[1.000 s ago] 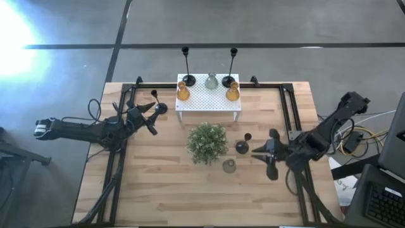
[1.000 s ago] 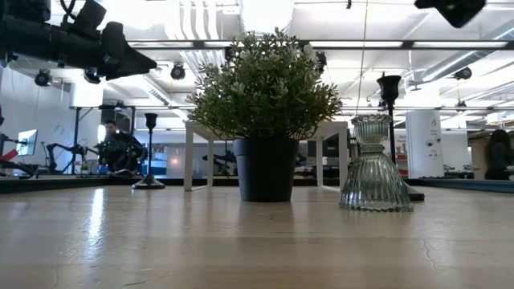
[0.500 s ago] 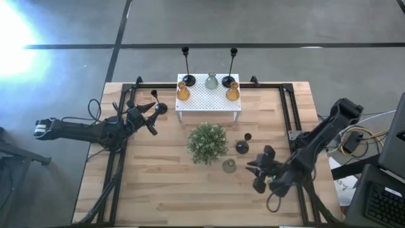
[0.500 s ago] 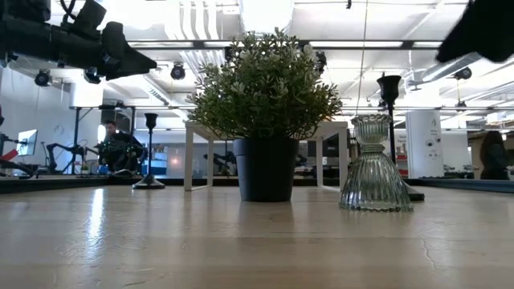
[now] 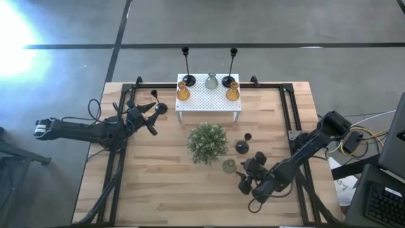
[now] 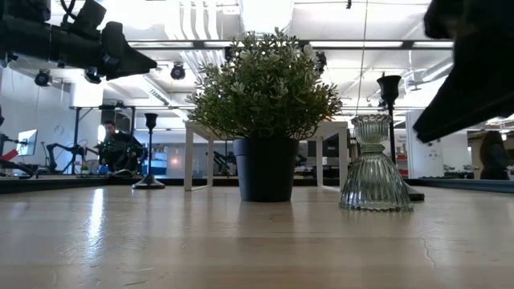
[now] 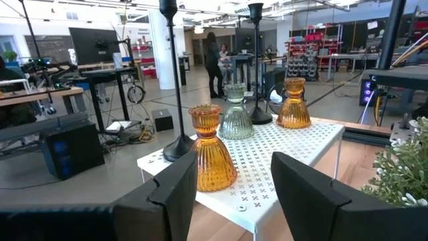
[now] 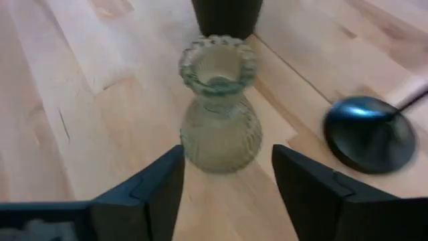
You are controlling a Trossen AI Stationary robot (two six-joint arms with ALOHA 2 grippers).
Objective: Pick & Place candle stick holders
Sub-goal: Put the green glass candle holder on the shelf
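Note:
A ribbed clear-grey candle stick holder (image 8: 217, 114) stands upright on the wooden table (image 5: 164, 190), just near-right of the plant (image 5: 207, 142). My right gripper (image 8: 227, 201) is open just right of it (image 5: 245, 174); its fingers stand on either side, short of the glass. A tall black stem holder stands on its round base (image 8: 368, 134) beside it. On the white stand (image 5: 209, 98) are two amber holders (image 7: 210, 154), a clear one (image 7: 236, 114) and two tall black stems (image 7: 170, 67). My left gripper (image 7: 231, 181) hovers open and empty left of the stand (image 5: 152, 118).
The potted plant (image 6: 265, 104) stands mid-table, close to the clear holder (image 6: 375, 168). Another black stem (image 6: 150, 152) stands on the table left of the stand. Black frame rails (image 5: 288, 114) run along the table's left, right and far sides. Bare wood lies along the near edge.
My right gripper has swung from the table's right side toward the near-left and come down, ending next to the clear-grey holder. The holders and the plant have stayed put.

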